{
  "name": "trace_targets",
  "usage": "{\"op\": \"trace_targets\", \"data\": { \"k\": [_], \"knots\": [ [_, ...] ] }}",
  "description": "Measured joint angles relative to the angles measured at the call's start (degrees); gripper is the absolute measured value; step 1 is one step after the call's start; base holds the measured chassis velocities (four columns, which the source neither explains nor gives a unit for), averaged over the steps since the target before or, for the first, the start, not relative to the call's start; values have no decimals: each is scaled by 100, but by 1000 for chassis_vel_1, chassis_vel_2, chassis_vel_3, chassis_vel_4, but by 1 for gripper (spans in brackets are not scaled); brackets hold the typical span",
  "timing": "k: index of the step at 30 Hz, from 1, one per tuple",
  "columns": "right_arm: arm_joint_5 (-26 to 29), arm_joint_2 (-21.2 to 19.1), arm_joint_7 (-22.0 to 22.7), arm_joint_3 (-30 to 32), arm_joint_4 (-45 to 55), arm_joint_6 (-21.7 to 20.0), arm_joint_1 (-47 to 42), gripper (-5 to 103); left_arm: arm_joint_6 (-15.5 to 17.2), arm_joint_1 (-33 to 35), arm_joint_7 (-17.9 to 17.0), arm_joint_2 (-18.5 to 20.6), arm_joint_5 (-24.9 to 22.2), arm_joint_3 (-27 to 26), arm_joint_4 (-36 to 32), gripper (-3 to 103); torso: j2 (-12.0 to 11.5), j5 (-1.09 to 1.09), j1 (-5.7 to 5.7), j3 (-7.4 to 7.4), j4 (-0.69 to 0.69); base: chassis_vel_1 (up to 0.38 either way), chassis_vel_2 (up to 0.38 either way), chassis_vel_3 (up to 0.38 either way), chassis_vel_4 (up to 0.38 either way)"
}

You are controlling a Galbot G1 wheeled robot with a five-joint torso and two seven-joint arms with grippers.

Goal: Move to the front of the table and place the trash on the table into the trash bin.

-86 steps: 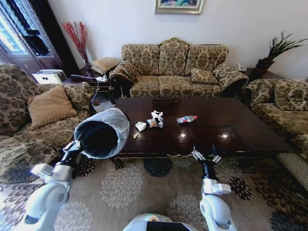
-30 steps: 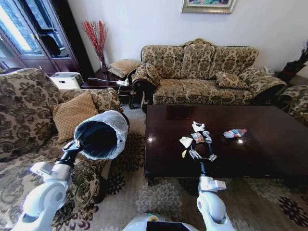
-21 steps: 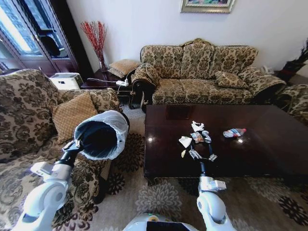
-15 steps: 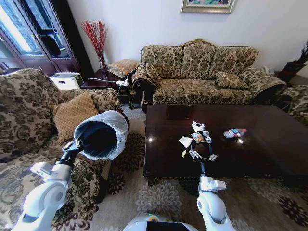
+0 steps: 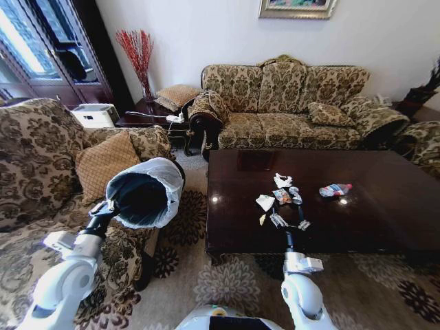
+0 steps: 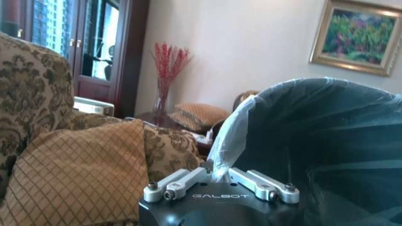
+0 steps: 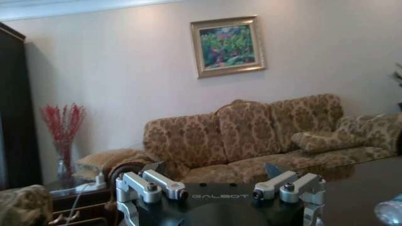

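The left gripper [image 5: 108, 207], clamped on the bag-lined rim, holds the trash bin [image 5: 144, 192] tilted off the table's [image 5: 357, 220] left edge. The right gripper [image 5: 289, 222] hovers with fingers spread over the front edge, beside the trash [image 5: 282, 194] and crushed bottle [image 5: 335, 190].

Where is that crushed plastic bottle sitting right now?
In the head view, the crushed bottle lies on the dark table, to the right of the white paper scraps and beyond the right end effector.

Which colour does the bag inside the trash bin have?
Translucent whitish-grey, over the dark trash bin; clearest in the head view.
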Motion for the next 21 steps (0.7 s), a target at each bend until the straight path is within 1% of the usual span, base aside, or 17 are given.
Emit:
{"op": "trace_targets", "data": {
  "k": [1,2,3,5,6,10,12,13,14,15,16,17,18,21],
  "knots": [
    [-2,-21,0,-46,95,-127,-16,100,109,32,-30,16,16,-38,-91,0,0,0,0,0,0,0,0,0,0],
    [-10,-81,0,-178,371,-484,-66,100,517,153,-139,69,77,-177,-419,0,0,1,0,0,1,0,0,0,0],
    [-10,-81,0,-178,371,-484,-66,100,517,153,-139,69,77,-177,-419,0,0,1,0,0,1,0,0,0,0],
    [17,-157,-1,-351,728,-894,-123,100,876,262,-265,91,112,-269,-737,0,1,6,-1,-1,1,0,0,0,0],
    [49,-178,-1,-387,816,-966,-128,100,936,283,-302,83,111,-271,-796,0,0,0,-1,-1,2,0,0,0,0],
    [125,-199,-1,-411,920,-1019,-170,100,1000,315,-370,109,104,-284,-857,0,0,1,-1,0,1,0,0,0,0],
    [113,-262,-1,-420,977,-1121,-264,100,1178,343,-467,230,43,-315,-882,0,0,1,0,0,1,0,0,0,0],
    [113,-262,-1,-420,977,-1121,-264,100,1178,343,-467,230,43,-315,-882,0,0,1,0,0,1,0,0,0,0],
    [108,-303,-1,-409,979,-1210,-331,100,1322,347,-563,321,-74,-334,-887,0,0,1,0,0,1,0,0,0,0],
    [137,-334,-1,-374,951,-1306,-398,100,1519,340,-721,443,-299,-354,-885,0,1,2,-1,0,0,0,0,0,0],
    [194,-349,-1,-310,867,-1336,-458,100,1650,317,-808,527,-473,-355,-843,0,0,2,-1,-1,1,0,0,0,0],
    [221,-351,-1,-257,793,-1315,-502,100,1733,292,-857,581,-575,-351,-776,0,1,3,-1,-1,0,0,0,0,0],
    [221,-351,-1,-257,793,-1315,-502,100,1733,292,-857,581,-575,-351,-776,0,1,3,-1,-1,0,0,0,0,0],
    [335,-358,0,-139,637,-1077,-695,100,1869,236,-971,618,-685,-262,-626,0,0,-1,0,0,0,0,0,0,0]
  ]
}}
